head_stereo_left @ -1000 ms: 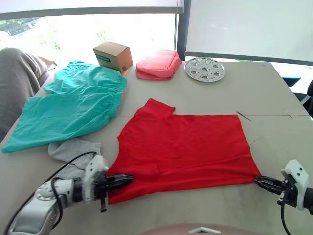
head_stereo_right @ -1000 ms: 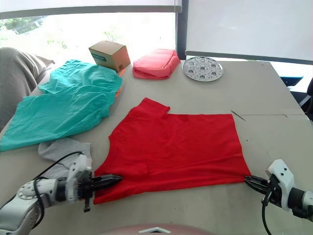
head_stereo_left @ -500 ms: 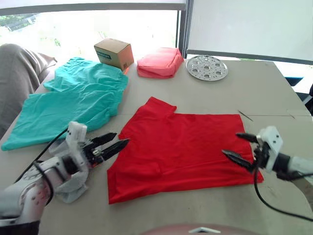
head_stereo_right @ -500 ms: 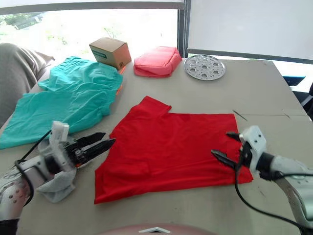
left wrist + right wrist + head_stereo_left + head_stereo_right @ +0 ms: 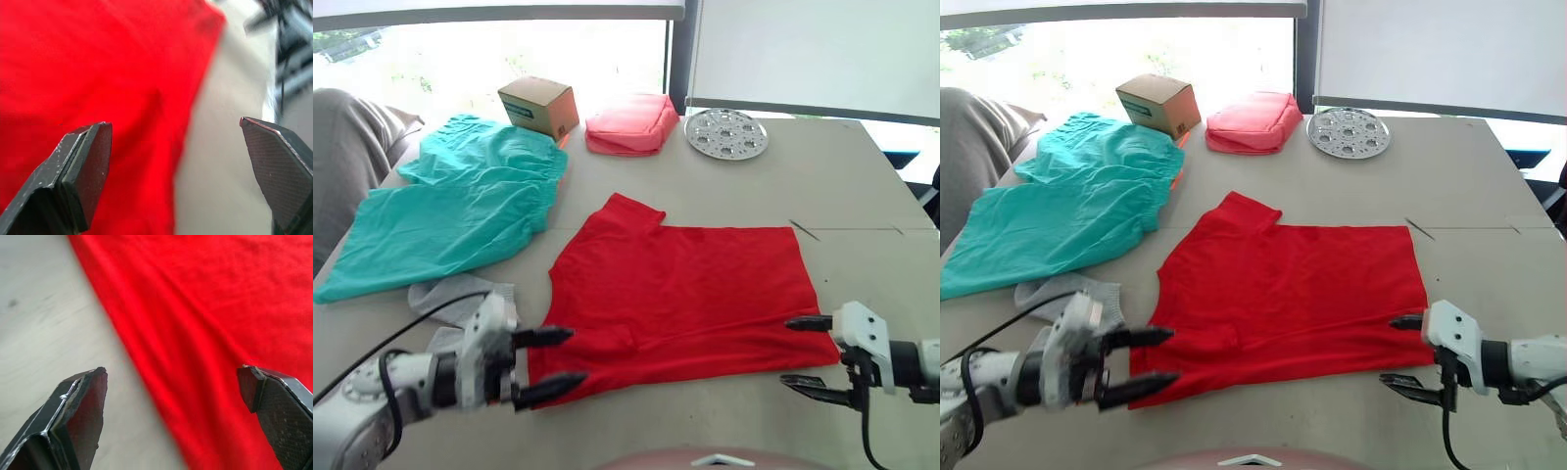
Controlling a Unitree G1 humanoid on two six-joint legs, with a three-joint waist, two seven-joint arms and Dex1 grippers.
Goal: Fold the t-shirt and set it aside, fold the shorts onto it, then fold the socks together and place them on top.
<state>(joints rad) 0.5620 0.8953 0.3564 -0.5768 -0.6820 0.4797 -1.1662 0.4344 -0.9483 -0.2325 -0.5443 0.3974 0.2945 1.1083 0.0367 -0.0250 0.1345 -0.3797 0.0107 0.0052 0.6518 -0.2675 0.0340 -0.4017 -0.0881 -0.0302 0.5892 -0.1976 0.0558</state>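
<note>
Both arms are a little above the near edge of the beige worktop [image 5: 862, 186], having been down at the cloth a second ago. The left tool [image 5: 558, 360] sits with its two black fingers spread wide, released, straddling the near-left corner of the bright red short-sleeved cloth t-shirt [image 5: 690, 289]. The right tool [image 5: 808, 352] is spread just as wide at the shirt's near-right corner, one finger over the hem, the other over bare worktop. A second ago both tools were pinched nearly shut at these same corners; now they gape and grip nothing.

The t-shirt lies flat in the middle of the worktop, already doubled over by the look of it, sleeve and collar pointing toward the far-left. The large teal-green cloth shorts [image 5: 460, 211] sprawl along the left edge, unfolded, and the light grey knitted socks [image 5: 460, 299] lie bunched just near of them, beside the left arm.

My read: a fresh grab on the near hem is being lined up, ready for another fold away from the near edge. Shorts and socks haven't had their turn.
</note>
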